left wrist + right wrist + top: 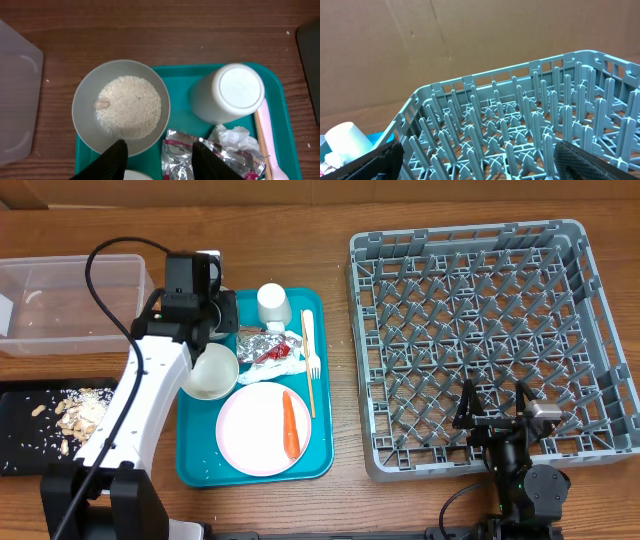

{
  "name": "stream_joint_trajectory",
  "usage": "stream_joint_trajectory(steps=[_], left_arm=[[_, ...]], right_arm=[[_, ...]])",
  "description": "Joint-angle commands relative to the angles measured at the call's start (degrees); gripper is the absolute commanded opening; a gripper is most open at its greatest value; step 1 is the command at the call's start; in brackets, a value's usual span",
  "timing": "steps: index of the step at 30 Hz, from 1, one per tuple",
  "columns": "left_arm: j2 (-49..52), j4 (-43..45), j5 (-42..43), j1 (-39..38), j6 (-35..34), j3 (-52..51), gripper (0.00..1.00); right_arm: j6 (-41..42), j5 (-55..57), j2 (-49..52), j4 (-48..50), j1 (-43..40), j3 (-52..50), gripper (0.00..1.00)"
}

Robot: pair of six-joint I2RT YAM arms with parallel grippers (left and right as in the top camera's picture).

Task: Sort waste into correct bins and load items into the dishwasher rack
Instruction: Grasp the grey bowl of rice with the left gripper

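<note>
My left gripper (160,161) hangs open over the back left of the teal tray (180,75), nothing between its fingers. Just ahead of it sits a small white bowl (121,106) holding rice crumbs and one pale nut piece. The silver-and-red foil wrapper (179,154) lies under the right finger, with a crumpled napkin (231,136), an upturned white cup (228,93) and the fork (270,132) beyond. In the overhead view a second bowl (210,370) and the plate (258,430) with the carrot (290,423) sit nearer. My right gripper (498,416) stands open over the dishwasher rack (480,330).
The clear tub (70,305) stands at the back left. The black tray (30,400), with nut pieces and crumbs in it, lies in front of the tub. A thin wooden stick (309,385) lies beside the plate. The rack fills the right side of the table.
</note>
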Motion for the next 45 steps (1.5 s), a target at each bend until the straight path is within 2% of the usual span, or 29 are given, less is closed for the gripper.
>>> stream_joint_trajectory(steps=[1,3,6,12,17,26,35,45], left_arm=[[0.85,-0.13,1.57,0.02,3.52,3.76,0.45],[1.64,-0.39,2.78,0.0,3.5,4.79,0.51],[4.35,-3.17,3.98,0.04,3.54,7.41,0.55],[14.73,-16.85,5.64,0.07,4.98,19.91,0.65],[21.7,-22.62,6.34,0.04,4.48,27.65,0.63],[26.97,-24.76,6.01,0.07,4.98,28.09,0.52],[31.15,-24.74,1.53,0.04,4.94,28.06,0.52],[31.5,-21.38,0.72,0.07,4.96,28.06,0.5]], right_arm=[[-0.44,0.35,-0.57,0.24,-0.48,-0.59,1.0],[-0.44,0.35,-0.57,0.24,-0.48,-0.61,1.0],[-0.44,0.35,-0.57,0.24,-0.48,-0.59,1.0],[-0.44,0.35,-0.57,0.26,-0.48,-0.59,1.0],[-0.44,0.35,-0.57,0.24,-0.48,-0.59,1.0],[-0.44,0.35,-0.57,0.24,-0.48,-0.59,1.0],[-0.44,0.35,-0.57,0.24,-0.48,-0.59,1.0],[-0.44,0.35,-0.57,0.24,-0.48,-0.59,1.0]])
